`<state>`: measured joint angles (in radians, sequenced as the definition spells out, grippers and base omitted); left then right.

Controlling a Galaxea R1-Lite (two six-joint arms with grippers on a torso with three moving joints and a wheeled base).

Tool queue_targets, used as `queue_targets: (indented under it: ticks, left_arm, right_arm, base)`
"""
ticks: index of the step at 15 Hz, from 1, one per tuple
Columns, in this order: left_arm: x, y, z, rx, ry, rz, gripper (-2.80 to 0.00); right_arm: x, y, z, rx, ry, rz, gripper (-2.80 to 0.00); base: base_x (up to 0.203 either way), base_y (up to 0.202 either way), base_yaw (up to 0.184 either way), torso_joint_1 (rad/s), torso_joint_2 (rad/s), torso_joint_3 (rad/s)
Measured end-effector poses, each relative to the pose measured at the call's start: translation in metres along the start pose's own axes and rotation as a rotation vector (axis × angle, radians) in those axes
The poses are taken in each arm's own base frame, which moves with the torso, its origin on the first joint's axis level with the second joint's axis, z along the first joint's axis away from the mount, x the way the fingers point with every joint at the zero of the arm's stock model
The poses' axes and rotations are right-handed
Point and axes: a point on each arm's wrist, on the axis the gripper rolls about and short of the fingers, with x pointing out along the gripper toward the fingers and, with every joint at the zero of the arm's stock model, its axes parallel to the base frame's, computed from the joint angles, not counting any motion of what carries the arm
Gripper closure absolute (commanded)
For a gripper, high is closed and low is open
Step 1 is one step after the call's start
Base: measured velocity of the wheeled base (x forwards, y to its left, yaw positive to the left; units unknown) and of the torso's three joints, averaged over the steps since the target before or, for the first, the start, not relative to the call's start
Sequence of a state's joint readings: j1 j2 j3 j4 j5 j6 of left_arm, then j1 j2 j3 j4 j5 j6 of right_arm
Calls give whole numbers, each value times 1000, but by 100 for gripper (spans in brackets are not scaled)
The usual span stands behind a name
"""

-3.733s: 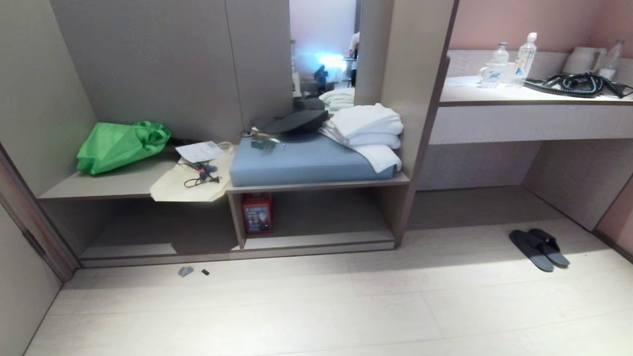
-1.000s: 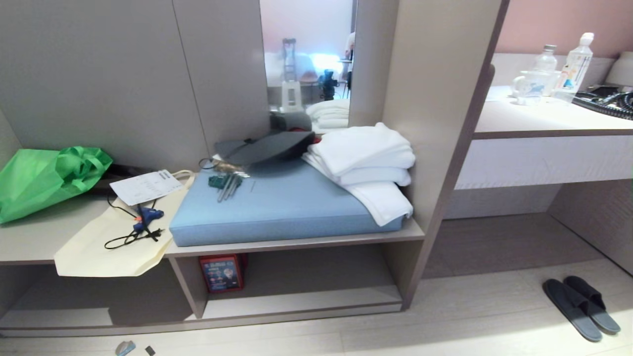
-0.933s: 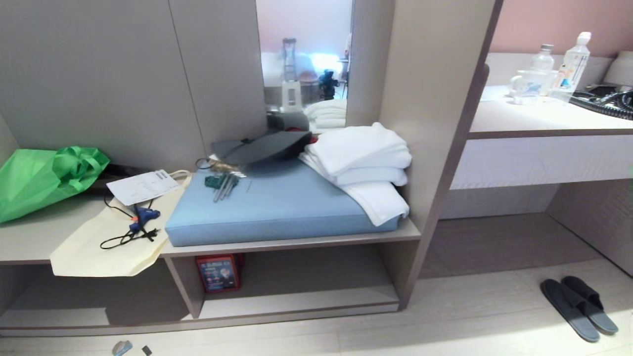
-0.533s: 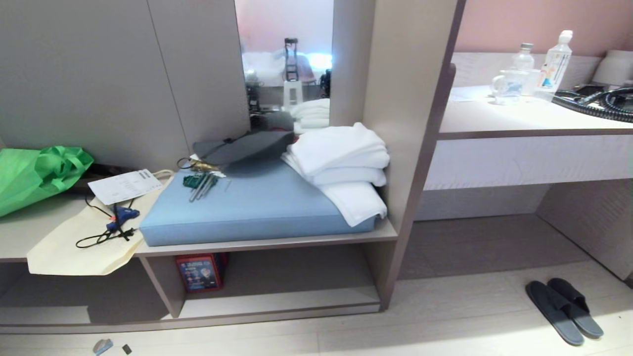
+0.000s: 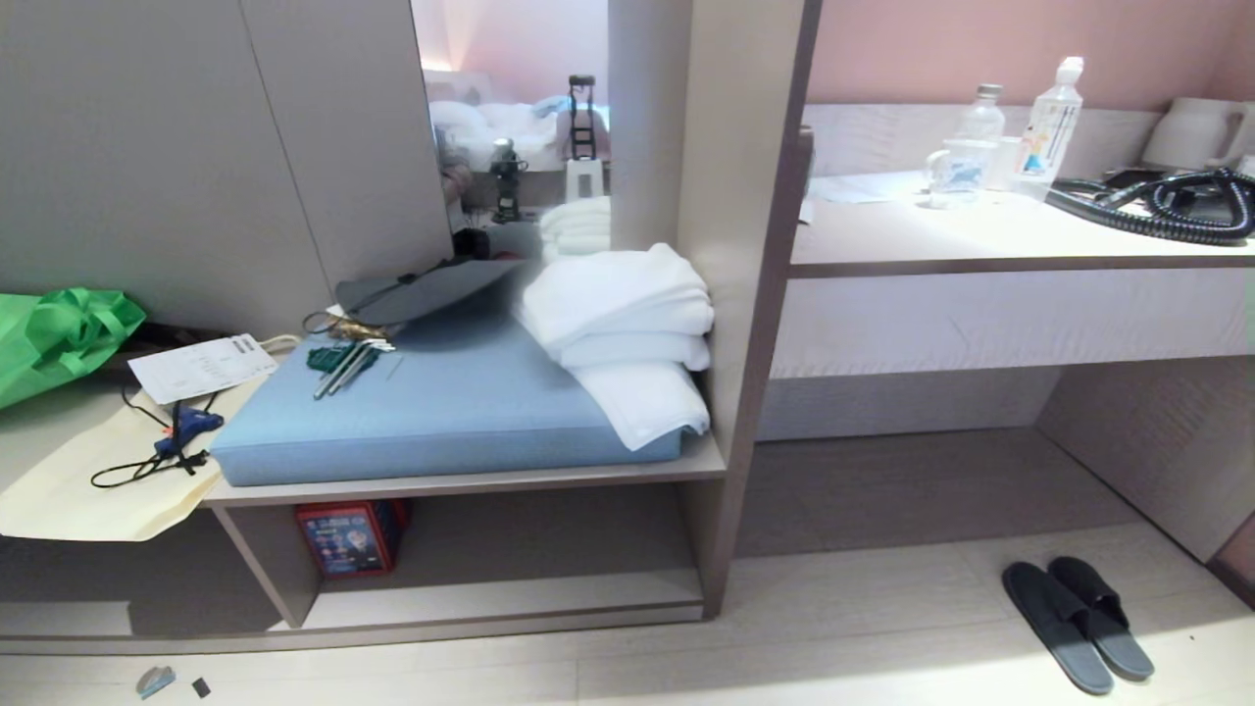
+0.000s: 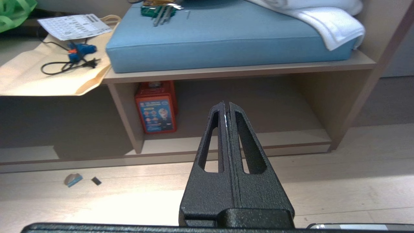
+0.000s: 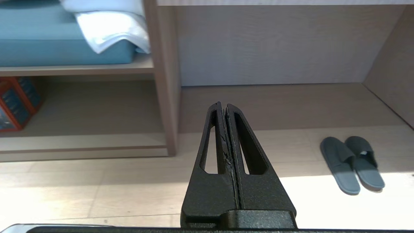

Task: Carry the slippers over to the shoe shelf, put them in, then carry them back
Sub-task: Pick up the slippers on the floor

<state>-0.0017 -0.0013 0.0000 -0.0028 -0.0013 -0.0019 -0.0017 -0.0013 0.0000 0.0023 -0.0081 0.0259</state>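
hotel-type guest room. evidence: built-in bench point(image 5: 471, 482) with blue cushion point(image 5: 441, 412), folded white towels point(image 5: 618, 324) at the cushion's right edge, mirror point(image 5: 515, 118) reflecting a bed, desk point(image 5: 980, 245) carrying water bottles point(image 5: 1049, 113), slippers point(image 5: 1074, 623) on the floor.

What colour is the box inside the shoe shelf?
Red-orange with a blue printed front; the box shows best in the left wrist view.

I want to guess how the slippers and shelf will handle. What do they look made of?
The slippers: likely foam or rubber, matte black straps over flat grey soles, no sheen or stitching visible. The shoe shelf: seemingly laminated board, a taupe wood-grain print on smooth, square-edged panels; real veneer can't be ruled out.
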Motion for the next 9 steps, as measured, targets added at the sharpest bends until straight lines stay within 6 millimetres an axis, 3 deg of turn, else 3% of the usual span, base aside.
queue_targets:
  ticks: [9]
  left_arm:
    - [0, 0, 0, 0, 0, 0, 0]
  right_arm:
    - [0, 0, 0, 0, 0, 0, 0]
  base:
    - [0, -196, 2, 3, 2, 1]
